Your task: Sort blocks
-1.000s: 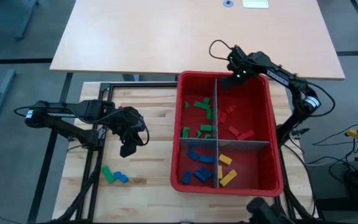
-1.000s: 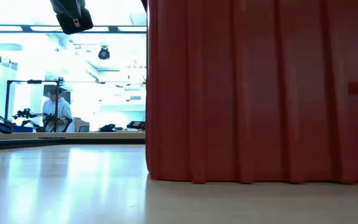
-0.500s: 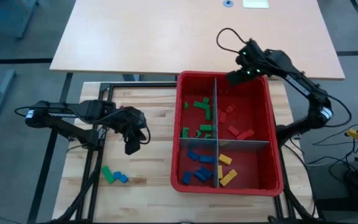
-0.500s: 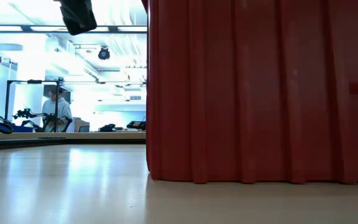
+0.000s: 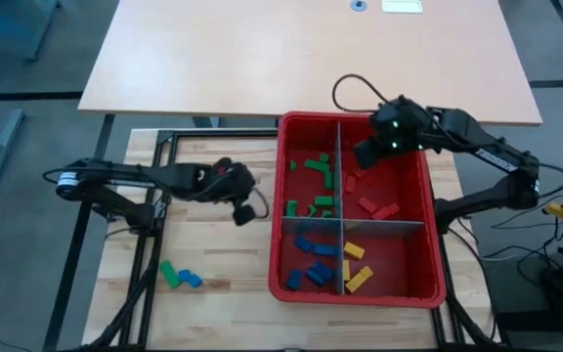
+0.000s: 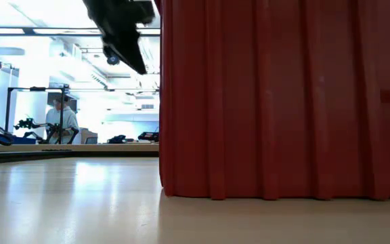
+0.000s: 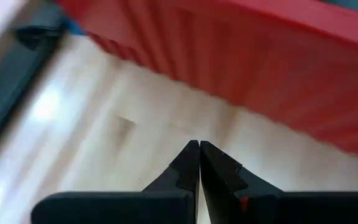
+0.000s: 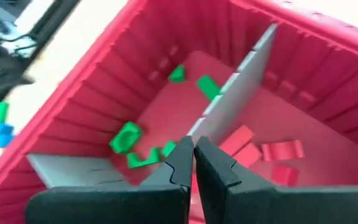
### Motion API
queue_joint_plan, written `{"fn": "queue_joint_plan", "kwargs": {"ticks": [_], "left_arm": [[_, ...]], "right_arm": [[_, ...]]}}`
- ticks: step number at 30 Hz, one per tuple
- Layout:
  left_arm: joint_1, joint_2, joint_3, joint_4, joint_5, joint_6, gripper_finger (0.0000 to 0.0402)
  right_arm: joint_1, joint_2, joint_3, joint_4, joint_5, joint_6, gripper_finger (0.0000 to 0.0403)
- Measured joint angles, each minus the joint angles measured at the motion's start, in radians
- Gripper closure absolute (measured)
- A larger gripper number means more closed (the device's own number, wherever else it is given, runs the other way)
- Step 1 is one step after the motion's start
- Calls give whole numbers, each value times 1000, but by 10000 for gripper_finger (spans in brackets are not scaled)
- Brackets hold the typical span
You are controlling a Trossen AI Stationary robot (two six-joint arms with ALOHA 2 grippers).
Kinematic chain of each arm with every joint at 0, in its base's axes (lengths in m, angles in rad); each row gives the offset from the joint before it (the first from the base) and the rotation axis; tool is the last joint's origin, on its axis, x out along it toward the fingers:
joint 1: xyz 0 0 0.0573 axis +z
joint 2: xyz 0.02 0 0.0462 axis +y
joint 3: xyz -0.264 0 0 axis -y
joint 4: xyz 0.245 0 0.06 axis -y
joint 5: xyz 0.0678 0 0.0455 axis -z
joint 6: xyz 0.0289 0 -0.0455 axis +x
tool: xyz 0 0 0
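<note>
The red bin stands on the wooden table, split by grey dividers into four compartments. Green blocks lie far left in it, red blocks far right, blue blocks near left and yellow blocks near right. A green block and a blue block lie on the table left of the bin. My left gripper hovers shut just left of the bin's wall, holding nothing. My right gripper hangs shut and holding nothing over the far divider, between green blocks and red blocks.
A large pale tabletop lies beyond the bin's far edge. The black frame rails cross the table's left part. In the low view the bin's ribbed wall fills the right side, with bare wood to its left below my left gripper.
My left gripper has swung toward the table's right edge, up to the bin's left wall, staying shut. My right gripper has come from the bin's far rim toward the near edge, over the far compartments.
</note>
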Motion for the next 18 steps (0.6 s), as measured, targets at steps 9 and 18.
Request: {"fn": "queue_joint_plan", "kwargs": {"ticks": [9,18], "left_arm": [[171,146,0,261,109,89,401],[213,226,0,407,231,81,401]], "right_arm": [[183,-24,0,11,62,104,403],[270,-48,0,11,98,150,403]]}}
